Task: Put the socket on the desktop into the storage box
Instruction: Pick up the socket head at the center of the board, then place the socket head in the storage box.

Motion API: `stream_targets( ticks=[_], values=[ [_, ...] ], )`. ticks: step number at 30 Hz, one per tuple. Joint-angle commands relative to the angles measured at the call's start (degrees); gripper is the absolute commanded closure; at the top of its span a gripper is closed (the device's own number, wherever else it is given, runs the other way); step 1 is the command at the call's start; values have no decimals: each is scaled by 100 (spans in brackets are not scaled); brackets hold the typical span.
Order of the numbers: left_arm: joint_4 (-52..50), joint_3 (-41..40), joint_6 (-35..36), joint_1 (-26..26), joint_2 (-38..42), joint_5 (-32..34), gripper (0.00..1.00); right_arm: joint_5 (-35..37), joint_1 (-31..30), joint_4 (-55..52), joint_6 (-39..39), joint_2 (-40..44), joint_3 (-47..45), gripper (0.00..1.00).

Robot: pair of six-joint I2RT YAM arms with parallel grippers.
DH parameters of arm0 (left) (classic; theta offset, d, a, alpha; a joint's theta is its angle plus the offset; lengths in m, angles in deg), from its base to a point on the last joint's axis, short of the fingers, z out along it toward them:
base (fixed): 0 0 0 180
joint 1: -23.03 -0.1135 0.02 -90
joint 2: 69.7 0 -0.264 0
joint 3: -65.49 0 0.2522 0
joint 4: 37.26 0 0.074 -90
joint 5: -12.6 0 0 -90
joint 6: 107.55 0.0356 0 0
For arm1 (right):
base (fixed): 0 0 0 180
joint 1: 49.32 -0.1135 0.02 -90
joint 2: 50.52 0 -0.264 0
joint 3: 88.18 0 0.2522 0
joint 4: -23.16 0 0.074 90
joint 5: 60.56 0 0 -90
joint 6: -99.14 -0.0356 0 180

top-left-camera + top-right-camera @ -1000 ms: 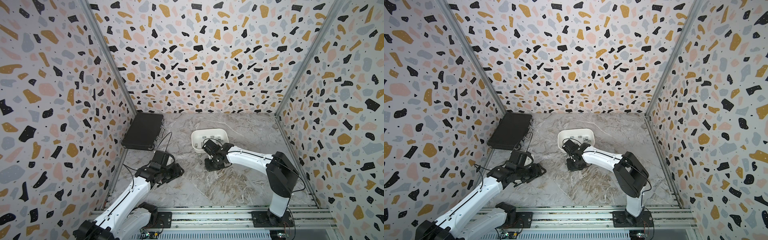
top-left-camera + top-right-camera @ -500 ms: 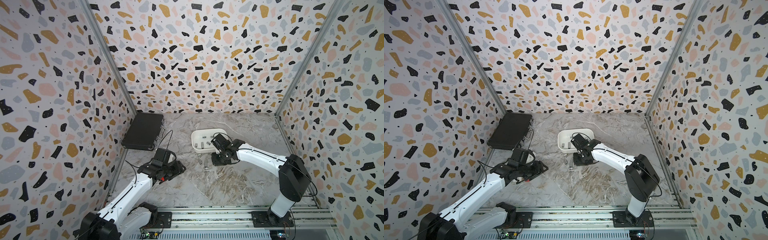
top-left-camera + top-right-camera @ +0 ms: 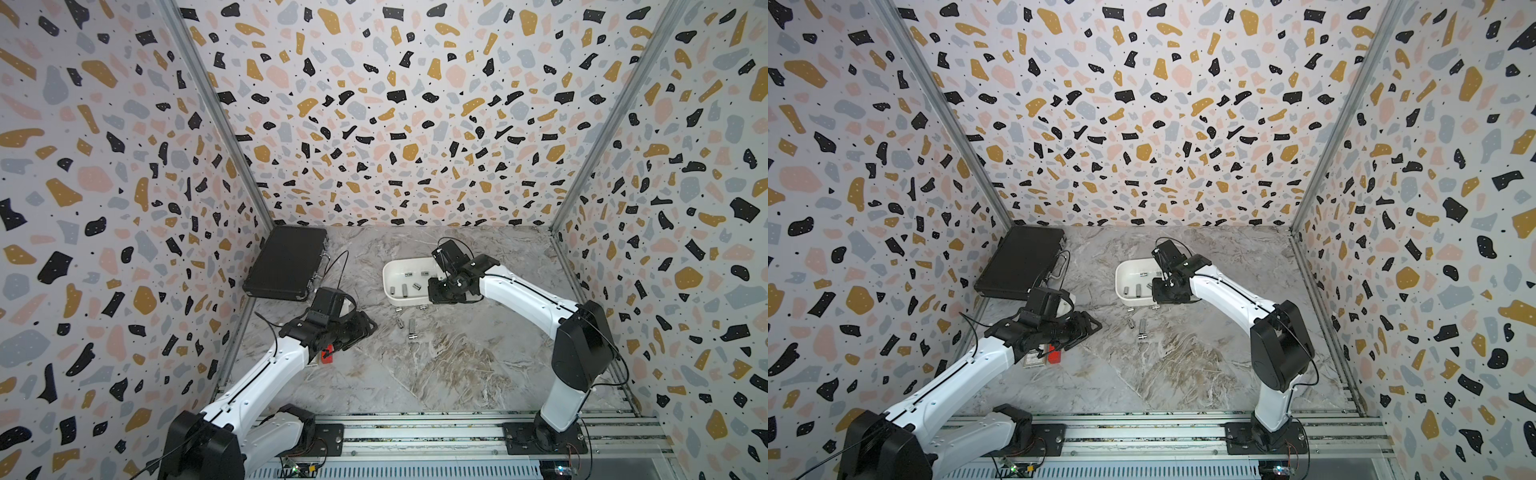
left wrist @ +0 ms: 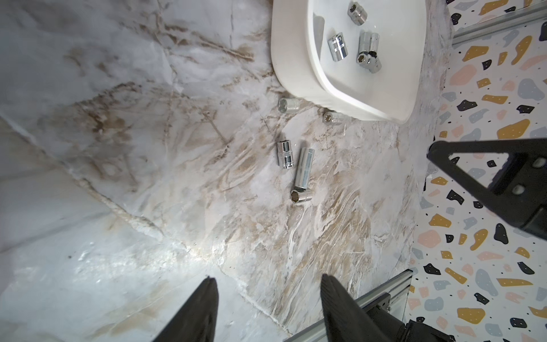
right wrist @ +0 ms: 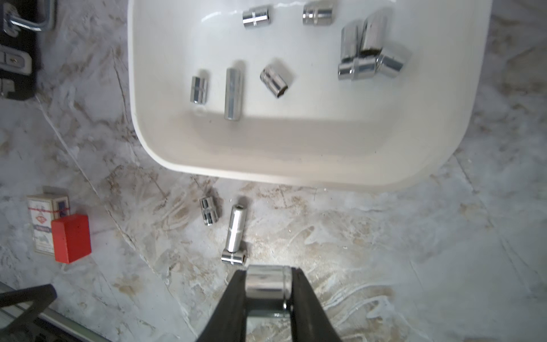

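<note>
Since the chrome socket (image 5: 265, 284) looks small, dense and slippery, my right end effector (image 5: 266, 279) is pinching it square across its round barrel, right by the storage box (image 5: 296, 174).

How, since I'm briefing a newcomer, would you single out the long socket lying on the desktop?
Start at the white storage box in the middle of the desktop. Just in front of its near wall, loose chrome sockets lie scattered. The long socket is the one slim tube there, much longer than the stubby ones beside it and at its end.
</note>
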Motion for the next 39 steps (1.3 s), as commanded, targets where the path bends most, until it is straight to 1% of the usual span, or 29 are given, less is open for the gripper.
stream_targets(
  ticks=[1, 9, 21, 28, 39],
  values=[
    [202, 215, 101, 22, -85, -19, 41, 47, 106, -363, 177, -243, 536, 73],
    [221, 376, 195, 22, -260, -15, 41, -6, 346, -686, 249, -1135, 1684, 73],
    [195, 183, 168, 25, -117, 29, 41, -250, 587, -1037, 277, -2342, 3032, 72],
    [152, 113, 163, 21, -55, 65, 41, -338, 626, -1157, 280, -2865, 3572, 71],
    [123, 12, 150, 28, -23, 82, 41, -489, 649, -1215, 232, -3312, 3967, 69]
  ],
)
